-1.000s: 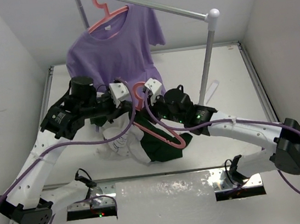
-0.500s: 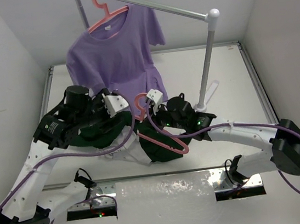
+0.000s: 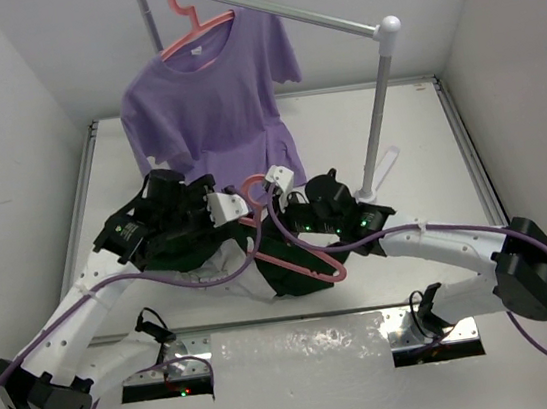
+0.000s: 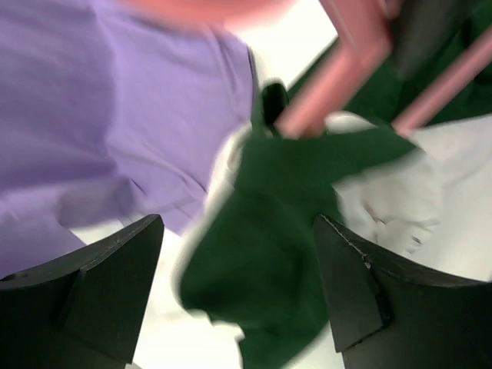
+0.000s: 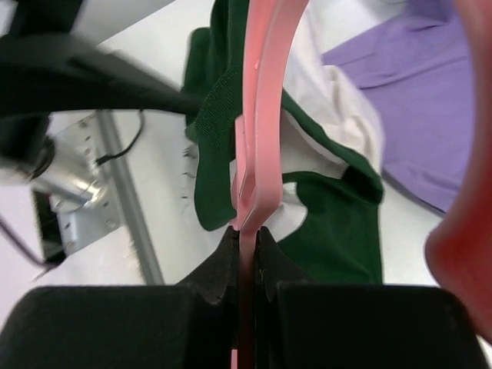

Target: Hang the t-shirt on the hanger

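Left gripper [image 4: 238,231]: your jaws stand wide apart over the green sleeve [image 4: 265,261], gripping nothing.
Right gripper [image 5: 246,244]: you have it clamped on the hanger [image 5: 259,115].
T-shirt [image 3: 284,272]: partly on the hanger, with one end of the hanger inside it and the rest of the shirt hanging down to the table.
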Controlling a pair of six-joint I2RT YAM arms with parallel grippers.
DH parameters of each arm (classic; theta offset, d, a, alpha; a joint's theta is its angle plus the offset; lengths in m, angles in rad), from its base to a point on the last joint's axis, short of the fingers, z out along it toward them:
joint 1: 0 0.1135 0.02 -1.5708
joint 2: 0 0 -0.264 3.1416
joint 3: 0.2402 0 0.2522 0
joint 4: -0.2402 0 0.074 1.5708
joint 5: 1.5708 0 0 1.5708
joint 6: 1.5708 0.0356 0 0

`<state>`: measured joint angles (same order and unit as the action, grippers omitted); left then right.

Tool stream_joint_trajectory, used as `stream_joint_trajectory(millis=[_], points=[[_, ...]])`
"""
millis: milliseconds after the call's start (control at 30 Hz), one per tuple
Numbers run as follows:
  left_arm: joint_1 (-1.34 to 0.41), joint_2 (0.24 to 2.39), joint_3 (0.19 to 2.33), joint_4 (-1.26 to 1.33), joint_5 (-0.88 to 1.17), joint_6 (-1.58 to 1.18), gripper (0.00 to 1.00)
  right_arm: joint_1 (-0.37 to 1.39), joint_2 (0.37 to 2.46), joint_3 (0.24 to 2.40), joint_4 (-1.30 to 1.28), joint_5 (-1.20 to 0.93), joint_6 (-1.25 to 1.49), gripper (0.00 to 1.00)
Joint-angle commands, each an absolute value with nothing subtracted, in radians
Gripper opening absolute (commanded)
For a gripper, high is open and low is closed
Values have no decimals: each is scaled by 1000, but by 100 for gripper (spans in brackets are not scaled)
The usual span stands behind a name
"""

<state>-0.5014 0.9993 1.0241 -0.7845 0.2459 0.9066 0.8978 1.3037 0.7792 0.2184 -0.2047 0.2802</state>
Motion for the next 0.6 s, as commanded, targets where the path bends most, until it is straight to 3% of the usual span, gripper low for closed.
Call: stream_joint_trajectory(millis=[0, 167, 267, 400, 467, 500, 567], points=[[-492, 1017, 1031, -725, 333, 1010, 73, 905, 1272, 798, 256, -331, 249, 0], [-492, 1029, 987, -770, 365, 1063, 68, 905, 1250, 807, 213, -351, 184, 0], [-492, 1031, 977, -799, 397, 1104, 58, 905, 1240, 815, 184, -354, 161, 0], [-492, 1042, 983, -920, 477, 1152, 27, 905, 1236, 825, 195, -388, 138, 0], [-492, 1035, 973, -931, 520, 1138, 18, 905, 1250, 828, 199, -403, 132, 0], [-492, 1032, 966, -931, 529, 1123, 6, 905, 1258, 827, 209, -414, 130, 0], [-491, 1014, 951, -919, 546, 1097, 0, 905, 1273, 824, 218, -429, 136, 0]])
